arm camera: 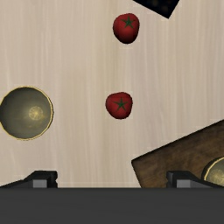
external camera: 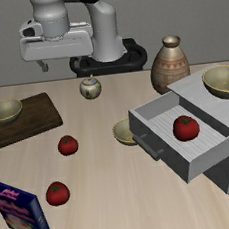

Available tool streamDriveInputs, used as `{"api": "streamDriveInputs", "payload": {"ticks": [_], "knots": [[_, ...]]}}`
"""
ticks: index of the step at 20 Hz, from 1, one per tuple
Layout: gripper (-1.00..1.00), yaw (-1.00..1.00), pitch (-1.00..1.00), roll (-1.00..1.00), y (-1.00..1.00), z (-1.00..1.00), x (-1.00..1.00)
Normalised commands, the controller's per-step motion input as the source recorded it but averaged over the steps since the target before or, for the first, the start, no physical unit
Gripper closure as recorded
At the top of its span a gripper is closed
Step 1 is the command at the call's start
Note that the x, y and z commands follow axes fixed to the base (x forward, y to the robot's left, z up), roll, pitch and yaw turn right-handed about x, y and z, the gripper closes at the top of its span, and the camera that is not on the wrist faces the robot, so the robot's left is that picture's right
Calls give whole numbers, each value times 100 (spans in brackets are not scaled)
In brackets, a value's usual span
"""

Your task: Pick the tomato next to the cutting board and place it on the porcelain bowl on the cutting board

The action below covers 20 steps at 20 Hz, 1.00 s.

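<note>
Reaching stage, with nothing grasped yet. Aiming for the tomato (arm camera: 119, 105), lying free on the surface (arm camera: 70, 52) below the pincer (arm camera: 112, 184), a little ahead of its fingertips and just off the edge of the cutting board (arm camera: 179, 157). Hovering well above, with both fingers set wide apart and clamping nothing.

Next: centre over that tomato, drop straight down, and close across its round middle with a light squeeze, since it probably rolls at a nudge. Then lift and carry sideways to the porcelain bowl (arm camera: 214, 172) on the board, close beside one fingertip.

Not to be mistaken for the target: a second tomato (arm camera: 126, 27) farther ahead of the pincer, near a blue box (external camera: 22, 210), and a third tomato (external camera: 187, 128) inside the open drawer (external camera: 192, 160). Also a small bowl (arm camera: 24, 112) off to the pincer's other side, away from the board.

Blurry pink lettering on the box, with no readable writing. No other lettering to make out.
</note>
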Motion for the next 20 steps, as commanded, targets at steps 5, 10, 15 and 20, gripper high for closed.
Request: {"api": "streamDriveInputs", "payload": {"ticks": [5,10,15,20], "knots": [[-100,0,0,0,-20,0,80],[-100,0,0,0,0,-100,0],[-100,0,0,0,0,-100,0],[-100,0,0,0,0,-100,0]]}}
